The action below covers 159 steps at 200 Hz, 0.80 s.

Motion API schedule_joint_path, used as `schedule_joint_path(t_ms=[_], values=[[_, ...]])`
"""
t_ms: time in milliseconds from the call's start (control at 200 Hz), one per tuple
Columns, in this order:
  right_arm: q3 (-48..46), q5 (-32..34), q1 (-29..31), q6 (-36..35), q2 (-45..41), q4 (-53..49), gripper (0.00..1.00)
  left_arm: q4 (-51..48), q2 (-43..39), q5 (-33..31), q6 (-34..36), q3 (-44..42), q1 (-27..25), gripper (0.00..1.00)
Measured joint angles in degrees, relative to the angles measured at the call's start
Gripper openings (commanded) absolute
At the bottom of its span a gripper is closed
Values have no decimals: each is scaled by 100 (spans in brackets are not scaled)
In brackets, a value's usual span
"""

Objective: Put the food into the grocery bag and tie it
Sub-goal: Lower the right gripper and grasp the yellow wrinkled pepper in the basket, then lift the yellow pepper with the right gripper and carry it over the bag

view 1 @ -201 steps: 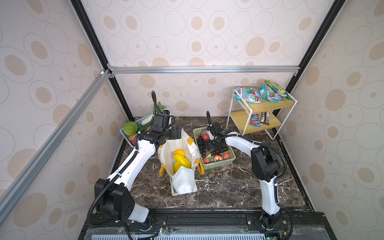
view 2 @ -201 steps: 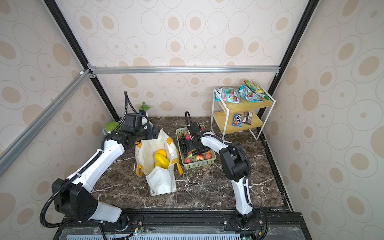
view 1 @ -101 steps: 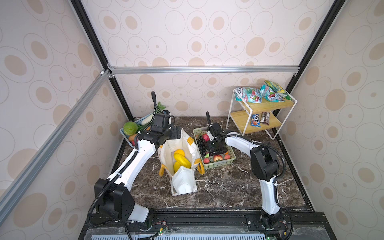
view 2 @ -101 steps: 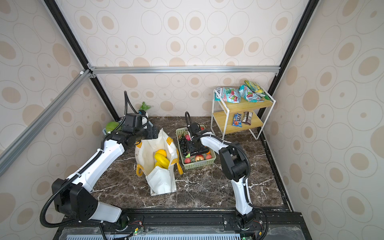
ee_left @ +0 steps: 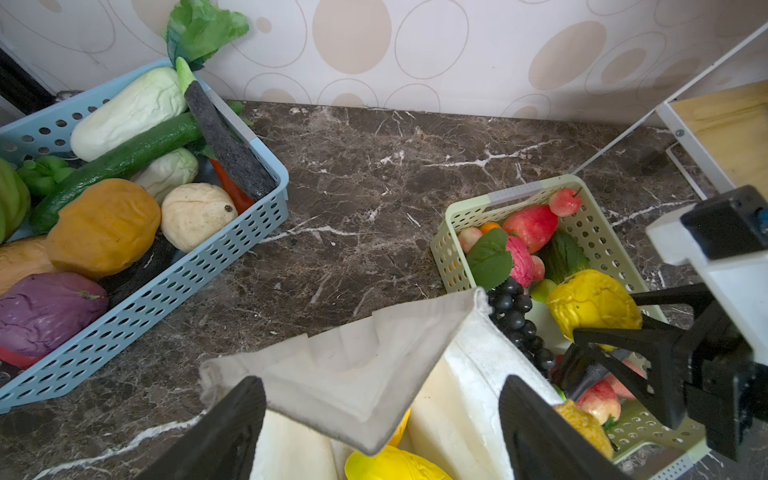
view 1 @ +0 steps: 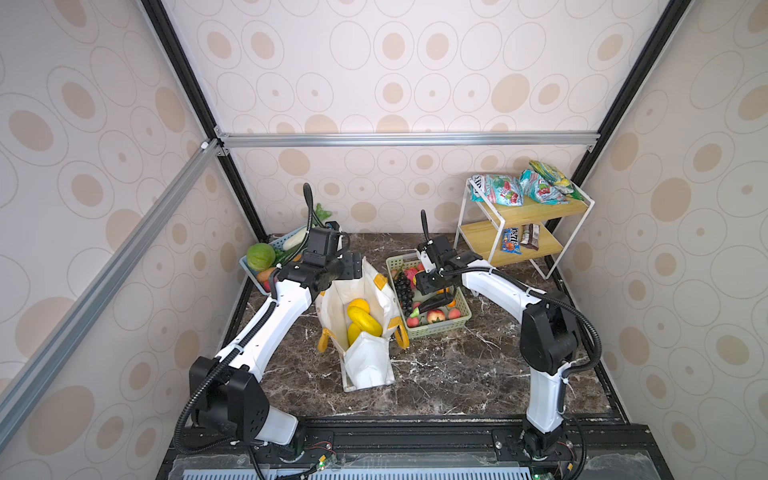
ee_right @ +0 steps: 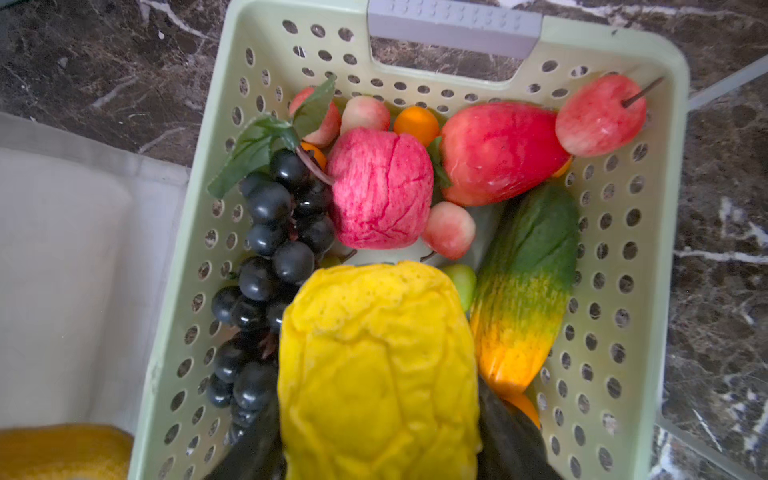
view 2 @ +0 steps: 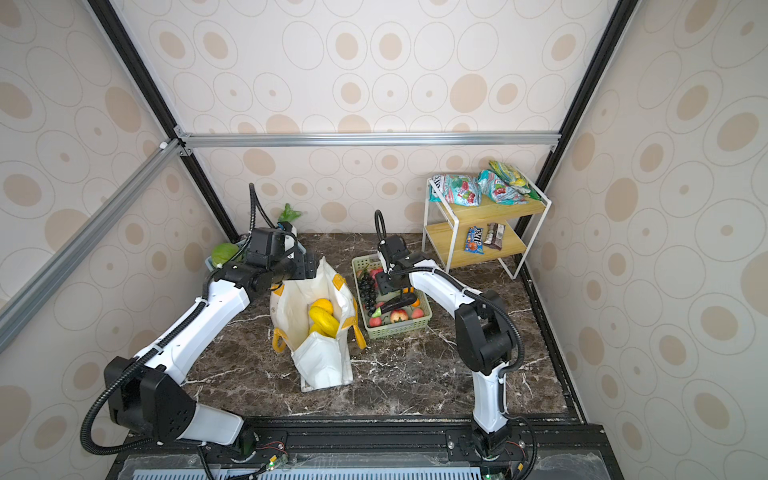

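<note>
Right fingers [ee_left: 615, 333] now narrowed onto crinkled yellow fruit [ee_right: 378, 365] in green basket [view 1: 440, 328], left fingers [ee_left: 232, 432] spread wide at cream bag [view 1: 365, 361] rim, gripping nothing, bag standing open on tabletop [view 1: 457, 374] beside basket, yellow fruit inside.

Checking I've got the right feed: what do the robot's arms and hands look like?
The left arm and right arm have glossy white shells between bulky black joints. A black ribbed hose runs along each and arches above the wrist. The left hand and right hand are matte black; the right one's fingers are open triangular frames. No markings show.
</note>
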Motion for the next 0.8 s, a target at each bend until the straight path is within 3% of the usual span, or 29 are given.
schedule_joint_path(t_ms=[255, 570, 795], values=[[0, -76, -2, -22, -435, -120, 54, 24, 0, -17, 0, -24, 0, 88], [0, -621, 42, 28, -1005, -131, 54, 28, 0, -20, -2, -24, 0, 88], [0, -844, 433, 46, -1445, -26, 54, 26, 0, -39, -2, -24, 0, 88]])
